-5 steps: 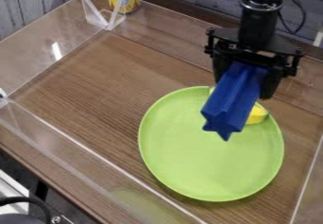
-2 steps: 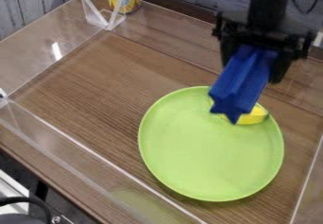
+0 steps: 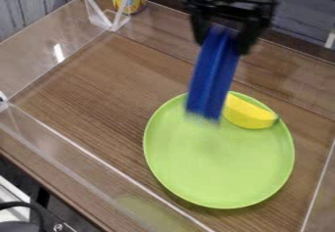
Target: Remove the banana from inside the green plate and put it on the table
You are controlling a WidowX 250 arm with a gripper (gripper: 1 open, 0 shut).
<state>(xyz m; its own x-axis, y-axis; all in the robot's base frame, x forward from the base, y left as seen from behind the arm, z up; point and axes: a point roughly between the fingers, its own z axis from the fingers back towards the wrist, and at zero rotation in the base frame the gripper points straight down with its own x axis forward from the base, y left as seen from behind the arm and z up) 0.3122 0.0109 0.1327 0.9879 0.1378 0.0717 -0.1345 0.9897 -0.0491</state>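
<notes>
Wood-grain worktop point(image 3: 118, 79), clear walls. Banana point(image 3: 250, 114) sits at the plate's point(image 3: 197, 167) far-right rim, untouched. Hand point(image 3: 220, 42) hangs above the plate's far edge, clamped on a long blue block point(image 3: 211, 74). Removal not started; next needs a free hand over the banana.

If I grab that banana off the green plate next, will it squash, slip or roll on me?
The banana looks like smooth moulded plastic, so probably stiff and light, not squashy. Its glossy curved skin could slip between the fingers. Lying flat on the green plate near the rim, its bend makes rolling unlikely, though it might pivot if nudged.
</notes>
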